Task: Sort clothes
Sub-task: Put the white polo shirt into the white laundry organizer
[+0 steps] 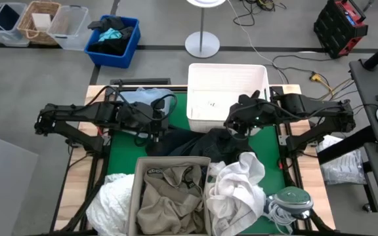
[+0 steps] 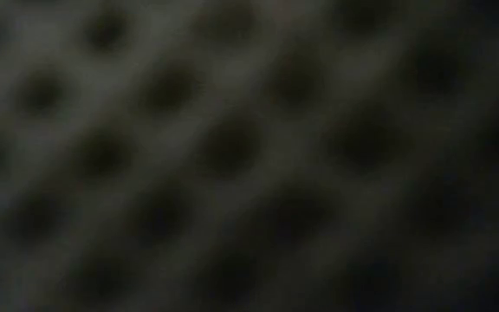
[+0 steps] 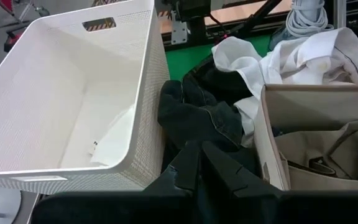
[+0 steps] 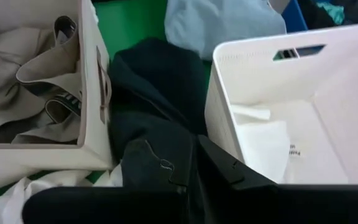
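My left fingers (image 3: 199, 163) and right fingers (image 4: 194, 163) are both pinched narrow over the dark jeans (image 1: 195, 141) (crumpled on the green surface (image 1: 118, 164)), between the white basket (image 1: 228, 97) and the beige bin (image 1: 170, 196).

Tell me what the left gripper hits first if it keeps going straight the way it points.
Most likely the dark denim jeans, bunched just ahead of the left gripper between the white basket and the beige bin; depth is uncertain.
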